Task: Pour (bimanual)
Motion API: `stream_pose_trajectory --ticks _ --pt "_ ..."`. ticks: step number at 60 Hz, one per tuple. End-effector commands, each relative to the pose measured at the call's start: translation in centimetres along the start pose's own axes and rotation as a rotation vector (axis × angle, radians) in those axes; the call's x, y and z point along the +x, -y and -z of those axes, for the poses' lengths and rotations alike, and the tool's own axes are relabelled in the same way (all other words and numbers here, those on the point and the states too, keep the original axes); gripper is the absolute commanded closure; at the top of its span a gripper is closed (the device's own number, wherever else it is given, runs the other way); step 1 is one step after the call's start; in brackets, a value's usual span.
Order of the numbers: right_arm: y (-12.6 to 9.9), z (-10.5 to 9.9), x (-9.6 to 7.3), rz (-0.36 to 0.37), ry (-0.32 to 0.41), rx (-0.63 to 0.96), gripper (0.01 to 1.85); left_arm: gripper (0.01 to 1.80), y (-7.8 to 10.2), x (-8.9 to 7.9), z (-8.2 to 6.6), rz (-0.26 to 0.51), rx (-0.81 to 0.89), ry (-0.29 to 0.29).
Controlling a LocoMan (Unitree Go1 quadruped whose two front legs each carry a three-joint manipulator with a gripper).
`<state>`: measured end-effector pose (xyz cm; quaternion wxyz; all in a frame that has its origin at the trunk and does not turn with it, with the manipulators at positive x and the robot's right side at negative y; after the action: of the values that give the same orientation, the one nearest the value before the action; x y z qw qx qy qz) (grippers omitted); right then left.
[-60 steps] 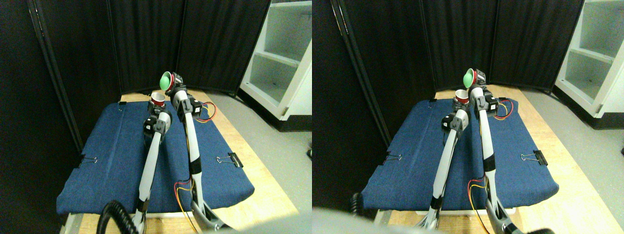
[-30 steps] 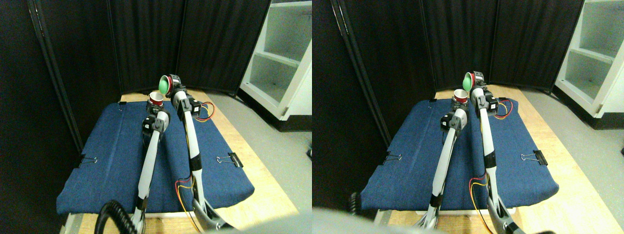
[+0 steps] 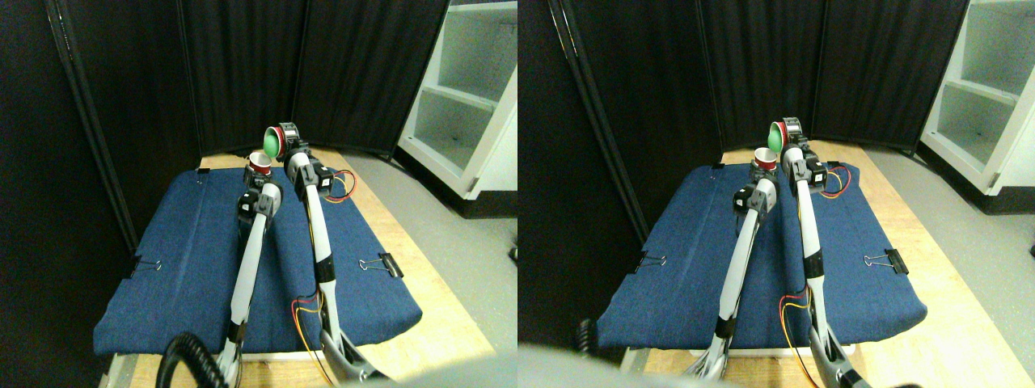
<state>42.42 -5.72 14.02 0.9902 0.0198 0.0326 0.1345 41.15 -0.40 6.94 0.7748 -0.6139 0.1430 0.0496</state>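
Since a second ago the red cup (image 3: 274, 142) with something green in it has tipped further over and dropped a little toward the other red cup (image 3: 259, 164), so its mouth now faces left and slightly down, just above and to the right of the other cup's rim. It sits at the tip of the right gripper (image 3: 285, 139), whose jaws appear clamped on it, though they are too small to see clearly. The other red cup stands upright, white inside, at the tip of the left gripper (image 3: 257, 176); I cannot tell how those jaws stand, as the cup and the wrist hide them.

Both manipulators reach up and away from the bottom edge, nearly parallel. The left one is a long pale limb ending in a dark wrist block just below its red cup. The right one rises higher, bends at a dark joint with red and yellow wires beside it, and turns its wrist leftward over the left jaws.

Below both lies a blue cloth (image 3: 186, 267), held by binder clips (image 3: 380, 263) on a wooden counter (image 3: 441, 311). Black curtains (image 3: 242, 65) hang beyond the jaws, and a white shelf unit (image 3: 469, 89) stands far off to their right.
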Motion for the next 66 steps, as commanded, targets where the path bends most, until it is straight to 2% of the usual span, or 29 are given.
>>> stream_pose_trajectory --ticks 1,16,23,28,35,36,37,41,45,48,54,55,59,65,66 --pt "-0.2 -0.6 0.1 0.005 0.045 -0.034 1.53 1.48 0.6 0.1 -0.1 0.032 -0.021 0.003" --pt "-0.5 -0.6 0.0 0.01 0.054 -0.135 1.53 1.48 0.6 0.2 0.1 0.03 -0.023 -0.003" --pt "-0.6 -0.4 -0.1 -0.011 0.086 -0.198 1.53 1.48 0.6 0.0 0.0 0.031 -0.021 -0.005" --pt "-0.8 -0.4 -0.1 0.015 0.073 -0.204 1.53 1.48 0.5 -0.1 0.1 0.03 -0.025 -0.005" --pt "-0.9 -0.4 -0.1 0.022 0.1 -0.191 1.53 1.48 0.5 -0.3 0.1 0.029 -0.027 -0.011" --pt "-0.8 -0.4 -0.1 0.046 0.112 -0.114 1.53 1.48 0.5 -0.3 0.1 0.031 -0.026 -0.01" --pt "-0.8 -0.4 -0.1 0.046 0.112 -0.114 1.53 1.48 0.5 -0.3 0.1 0.031 -0.026 -0.01" --pt "-0.7 -0.6 -0.2 0.164 0.128 0.116 1.53 1.48 0.4 -0.4 -0.1 0.03 -0.028 -0.003" --pt "-0.3 -0.8 -0.2 0.195 0.135 0.175 1.53 1.48 0.4 -0.5 -0.3 0.031 -0.031 -0.003" --pt "0.0 -0.9 -0.4 0.264 0.135 0.265 1.53 1.48 0.4 -0.6 -0.4 0.035 -0.03 -0.004" --pt "0.7 -1.1 -0.7 0.307 0.109 0.494 1.53 1.48 0.4 -0.7 -0.8 0.041 -0.017 0.003" --pt "0.7 -1.1 -0.7 0.307 0.109 0.494 1.53 1.48 0.4 -0.7 -0.8 0.041 -0.017 0.003" --pt "1.4 -1.3 -0.7 0.339 0.107 0.731 1.53 1.48 0.4 -0.7 -1.1 0.045 -0.016 -0.001" --pt "2.0 -1.5 -0.7 0.395 0.106 0.858 1.53 1.48 0.3 -0.6 -1.4 0.05 -0.005 -0.001" --pt "2.1 -1.6 -0.8 0.42 0.107 0.932 1.53 1.48 0.3 -0.6 -1.5 0.051 -0.009 -0.001"
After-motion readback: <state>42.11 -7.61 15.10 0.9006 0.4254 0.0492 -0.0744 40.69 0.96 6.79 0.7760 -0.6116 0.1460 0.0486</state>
